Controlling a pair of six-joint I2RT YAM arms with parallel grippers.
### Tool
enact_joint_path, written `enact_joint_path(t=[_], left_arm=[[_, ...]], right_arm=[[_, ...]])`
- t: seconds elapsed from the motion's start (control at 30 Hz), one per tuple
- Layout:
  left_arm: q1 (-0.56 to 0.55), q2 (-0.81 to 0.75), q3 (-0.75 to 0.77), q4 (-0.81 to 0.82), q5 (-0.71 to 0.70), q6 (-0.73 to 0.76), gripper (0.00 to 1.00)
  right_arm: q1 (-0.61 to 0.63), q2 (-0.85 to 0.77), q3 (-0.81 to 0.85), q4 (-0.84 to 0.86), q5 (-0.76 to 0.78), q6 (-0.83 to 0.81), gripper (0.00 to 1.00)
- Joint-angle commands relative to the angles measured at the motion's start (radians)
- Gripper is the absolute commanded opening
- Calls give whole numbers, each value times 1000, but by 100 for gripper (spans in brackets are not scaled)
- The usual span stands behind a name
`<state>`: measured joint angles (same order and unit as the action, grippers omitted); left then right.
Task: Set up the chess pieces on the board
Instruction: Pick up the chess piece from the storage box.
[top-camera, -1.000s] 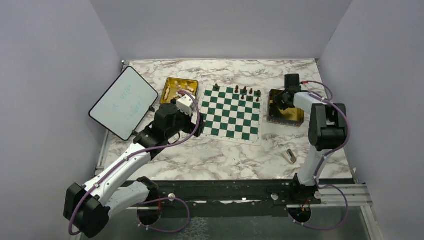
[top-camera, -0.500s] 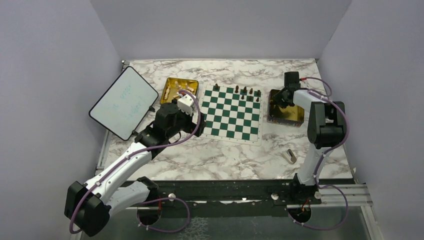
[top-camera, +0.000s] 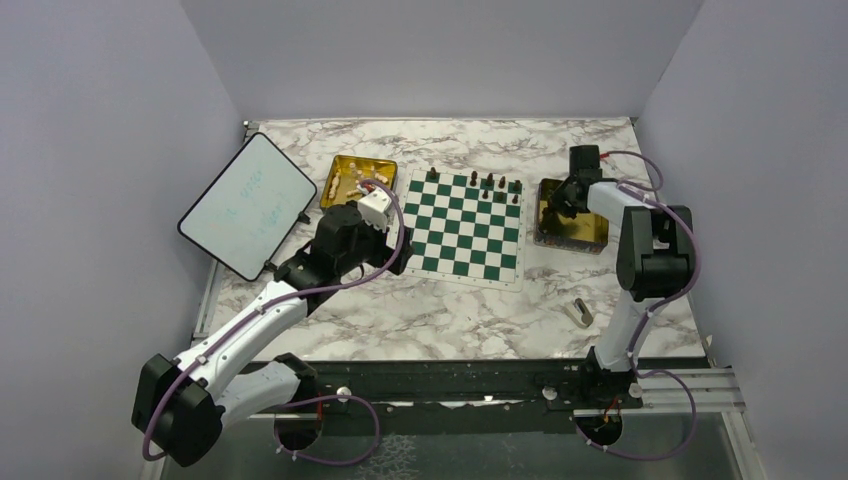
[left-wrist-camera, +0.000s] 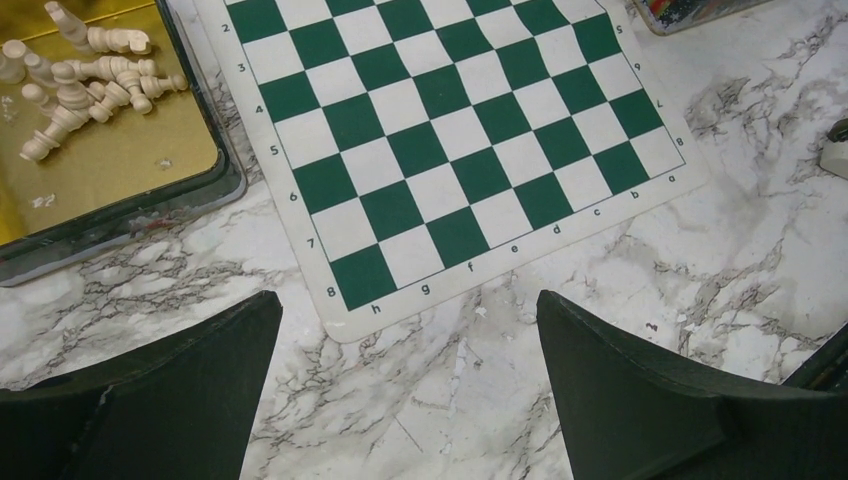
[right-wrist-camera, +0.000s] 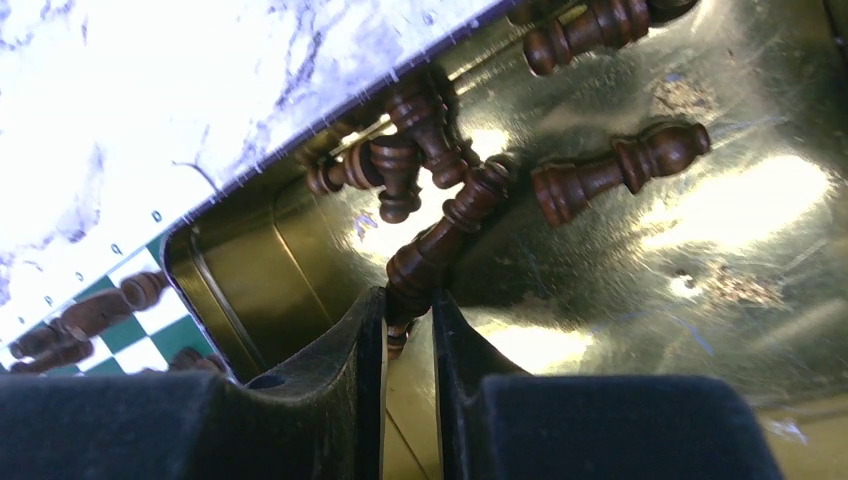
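left arm (top-camera: 250, 325): we log it stretched from the table's near left corner toward its middle, wrist tipped downward. left gripper (left-wrist-camera: 408, 308): jaws spread wide, holding nothing. right arm (top-camera: 640, 262): elbow folded high near the right edge, forearm reaching inward over the right tray. right gripper (right-wrist-camera: 408, 300): we note its fingers nearly together, pinching a dark chess piece (right-wrist-camera: 440, 235).

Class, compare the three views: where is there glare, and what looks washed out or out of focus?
Right wrist: glare on the gold tray floor, marble table washed out, right claw gripping a dark piece looks soft. Left wrist: even light, board sharp, open left claw dark, featureless. Top external: flat, even light, pieces tiny.
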<state>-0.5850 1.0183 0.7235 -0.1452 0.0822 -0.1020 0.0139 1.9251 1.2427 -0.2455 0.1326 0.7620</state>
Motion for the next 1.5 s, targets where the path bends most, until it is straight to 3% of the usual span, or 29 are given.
enact_joint_path(t=[0.0,0.37,0.67,0.9,1.2,1.47], left_arm=[[-6,3,28,-12,2,-16,99],[-7,24,21,9,40,-25,99],[-6,67,47,-7,29,-109,98],[3,178,133,-70,112,-191,91],[70,290,261,-50,243,-321,82],[118,433,483,0,353,-418,73]], right_arm=[[-1,-68,-53,-12,5,-95,18],[0,-196,-106,-12,34,-203,17],[21,-334,-178,85,20,-295,16],[113,-412,-215,194,-105,-515,15],[251,-501,-308,370,-281,-623,13],[372,-603,-475,630,-472,-707,13]])
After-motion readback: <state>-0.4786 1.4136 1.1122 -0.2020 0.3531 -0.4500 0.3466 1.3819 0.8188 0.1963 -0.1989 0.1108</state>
